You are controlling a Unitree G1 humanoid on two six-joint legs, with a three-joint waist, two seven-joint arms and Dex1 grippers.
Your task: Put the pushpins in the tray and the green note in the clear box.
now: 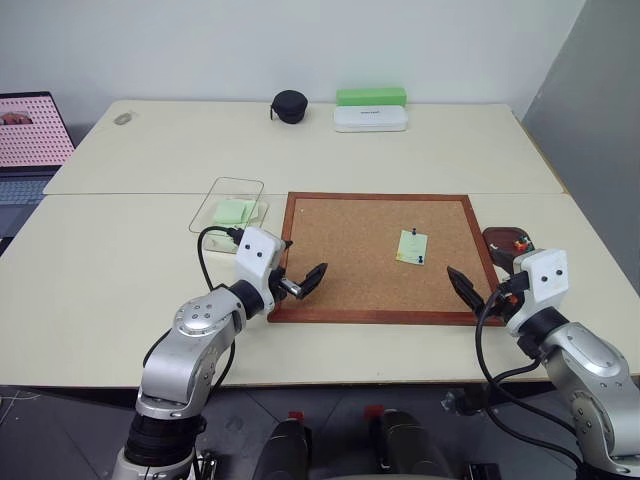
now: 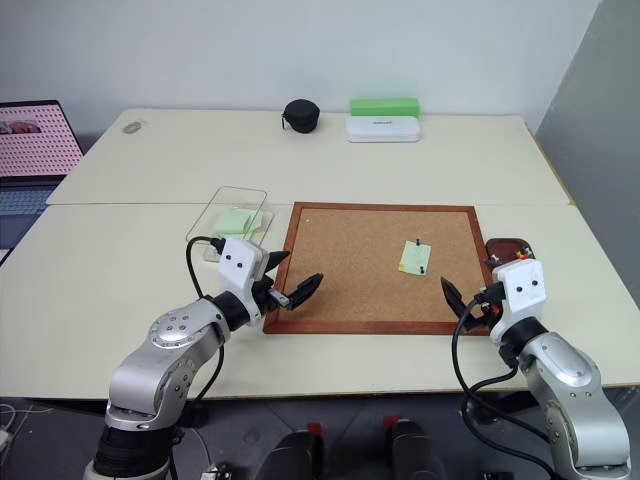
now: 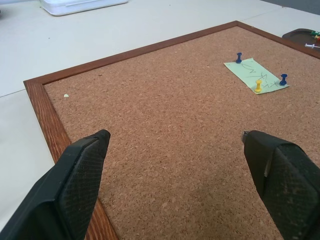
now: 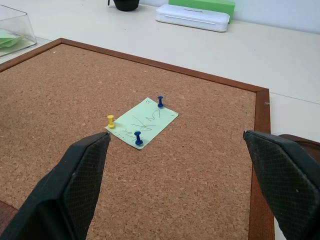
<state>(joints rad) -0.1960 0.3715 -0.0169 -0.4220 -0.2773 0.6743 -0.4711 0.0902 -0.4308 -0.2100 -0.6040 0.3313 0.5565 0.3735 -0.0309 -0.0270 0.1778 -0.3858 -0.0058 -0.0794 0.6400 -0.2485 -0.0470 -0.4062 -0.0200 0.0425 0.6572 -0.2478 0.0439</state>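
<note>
On the corkboard, the pinned green note bears an unreadable scribble; both grippers' fingers spread open.

green note pinned by three pushpins

Corkboard, white case, green block, perhaps a pouch.

Head pair overhead; wrists near, sharing corkboard
</note>
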